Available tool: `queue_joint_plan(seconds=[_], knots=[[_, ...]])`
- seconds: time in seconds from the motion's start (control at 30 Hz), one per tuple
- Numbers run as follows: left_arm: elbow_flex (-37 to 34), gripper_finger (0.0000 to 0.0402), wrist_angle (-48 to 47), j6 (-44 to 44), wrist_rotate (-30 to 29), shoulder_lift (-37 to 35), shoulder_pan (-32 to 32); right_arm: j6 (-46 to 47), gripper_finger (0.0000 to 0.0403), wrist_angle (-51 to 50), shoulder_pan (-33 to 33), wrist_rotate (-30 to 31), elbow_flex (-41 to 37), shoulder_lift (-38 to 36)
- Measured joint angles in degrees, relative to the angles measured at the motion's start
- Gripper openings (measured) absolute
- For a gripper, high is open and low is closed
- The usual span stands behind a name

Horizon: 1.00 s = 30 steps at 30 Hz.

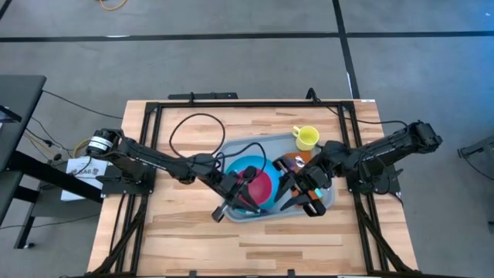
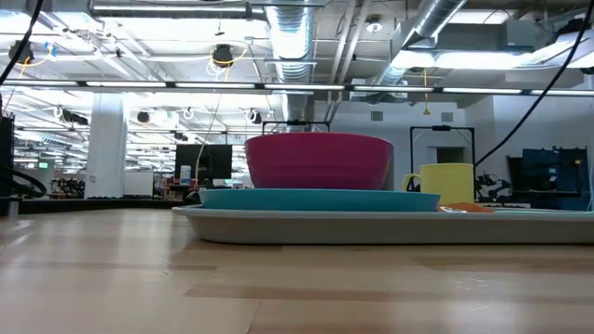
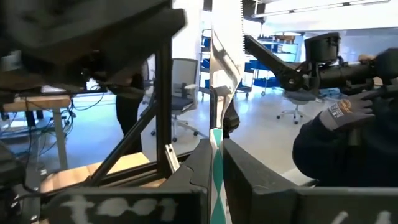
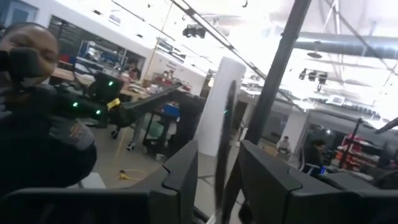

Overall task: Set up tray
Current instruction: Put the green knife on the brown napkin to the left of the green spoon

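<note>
The left gripper (image 1: 248, 184) is closed on a thin teal-handled utensil (image 3: 216, 168) above the pink bowl (image 1: 261, 185). The right gripper (image 1: 302, 191) holds nothing between part-open fingers over the tray's right end. The tray (image 1: 324, 201), pale grey-blue with rounded corners and a raised rim, lies mid-table beneath both grippers, carrying a blue plate (image 1: 245, 166), the bowl and a yellow mug (image 1: 306, 137).

pink bowl (image 2: 318, 160), blue plate (image 2: 318, 199), yellow mug (image 2: 446, 183)
</note>
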Motion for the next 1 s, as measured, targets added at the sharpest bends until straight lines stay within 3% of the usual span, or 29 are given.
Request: queue_joint_plan(seconds=[0.23,0.5,0.73,1.0], knots=[[0.0,0.0004,0.17,0.76,-0.58,0.0,0.1,-0.19,0.0113,1.33,0.02,0.83,0.08,0.48],[0.04,0.0004,-0.6,0.75,1.38,-0.02,-0.13,0.36,0.0113,-1.86,-0.42,1.25,7.55,8.57],[0.04,0.0004,-1.56,0.66,2.45,-0.07,-1.46,3.04,0.0113,-3.3,-1.11,-6.15,10.07,9.16],[0.04,0.0004,-1.87,0.73,3.63,-0.07,-1.38,3.13,0.0096,-3.88,-1.07,-7.82,10.12,9.18]])
